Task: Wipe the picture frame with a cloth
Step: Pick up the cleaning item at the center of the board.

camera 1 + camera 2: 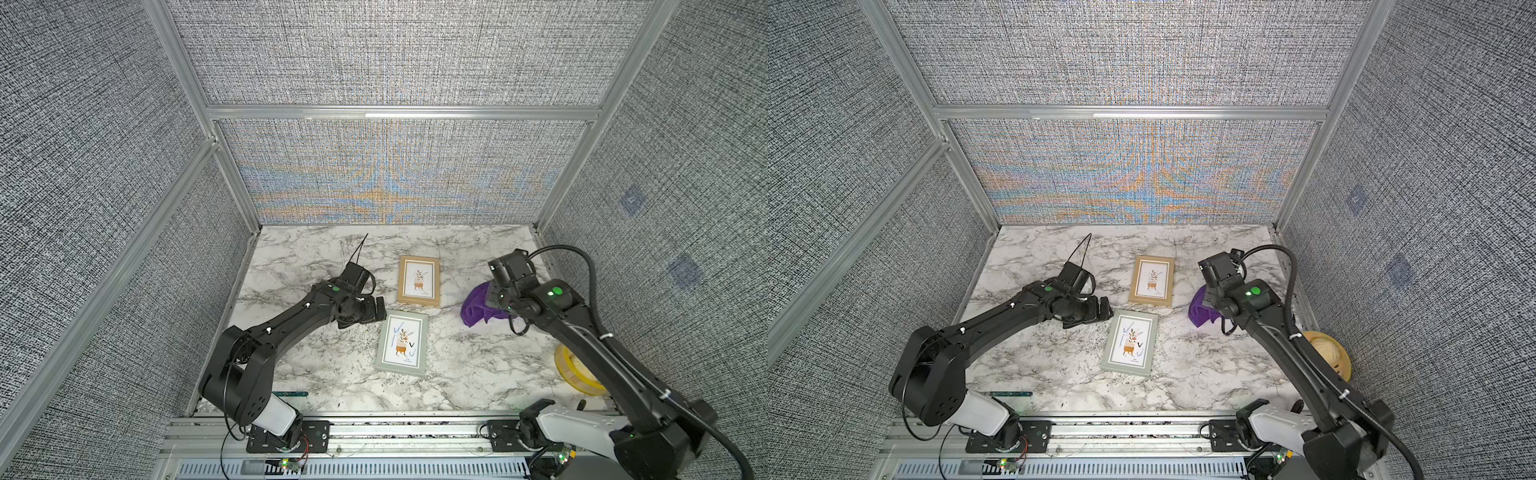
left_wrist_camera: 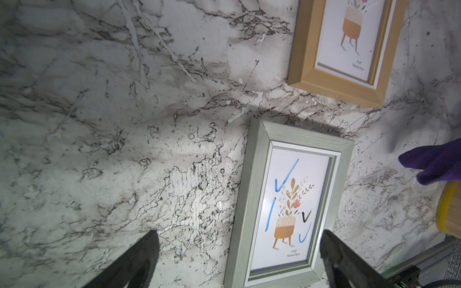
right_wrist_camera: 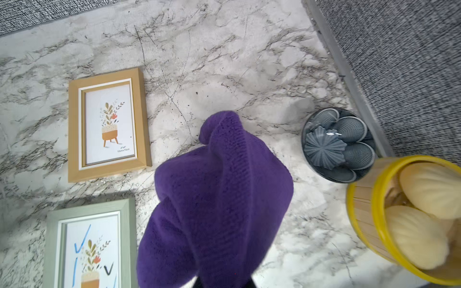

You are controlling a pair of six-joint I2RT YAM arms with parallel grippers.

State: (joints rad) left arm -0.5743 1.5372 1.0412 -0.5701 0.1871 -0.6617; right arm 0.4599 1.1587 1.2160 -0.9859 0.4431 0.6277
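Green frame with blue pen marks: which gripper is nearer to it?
Left. The left gripper hangs open beside the far corner of the green frame; the right gripper is farther off, shut on the purple cloth.

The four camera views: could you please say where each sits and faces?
Top views: high behind the arm bases, looking down on table and both arms.
Left wrist: looks down at the green frame between its open fingers.
Right wrist: looks down; the gripped cloth mostly hides its fingers.
All share that frame and cloth.

"4x6 10cmx15cm" in green frame (image 2: 289,204), in wooden frame (image 3: 108,124)
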